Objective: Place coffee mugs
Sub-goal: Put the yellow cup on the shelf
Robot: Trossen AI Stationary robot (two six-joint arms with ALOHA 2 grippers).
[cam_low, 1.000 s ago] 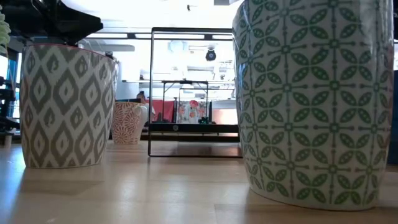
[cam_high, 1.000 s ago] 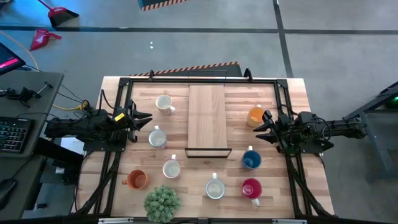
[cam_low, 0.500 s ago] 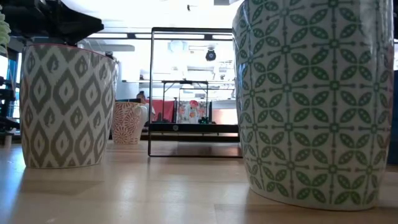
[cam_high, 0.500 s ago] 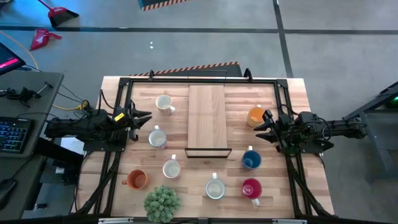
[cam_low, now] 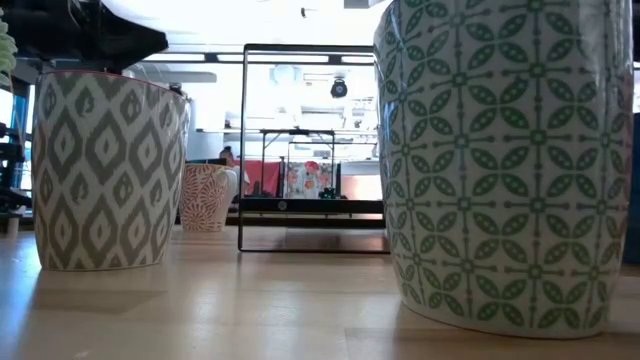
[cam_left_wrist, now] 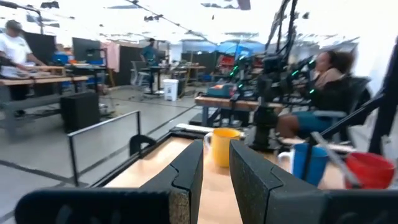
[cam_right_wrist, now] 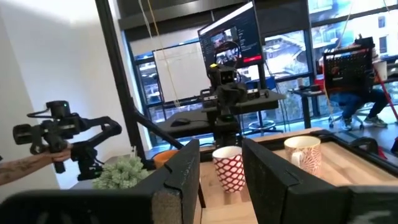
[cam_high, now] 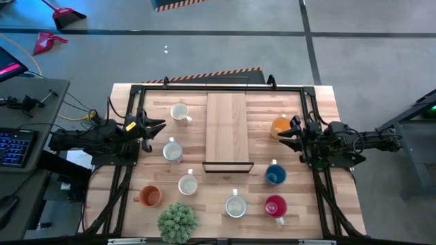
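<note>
Eight upright coffee mugs (cam_high: 180, 113) ring the table (four white, two orange, blue, red).

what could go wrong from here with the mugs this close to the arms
The right claw hovers open right beside the orange mug; a low sweep could knock it over. The left claw, empty and slightly open, sits between two white mugs, so a sideways swing might clip either.

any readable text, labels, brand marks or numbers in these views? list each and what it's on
None readable in any view.
Mugs: patterns only in the low view, no lettering.
Monitor in the right wrist view: content too blurred to read.
Wooden board: bare, no marks.
Striped floor tape beyond the table: hazard stripes only, no words.
</note>
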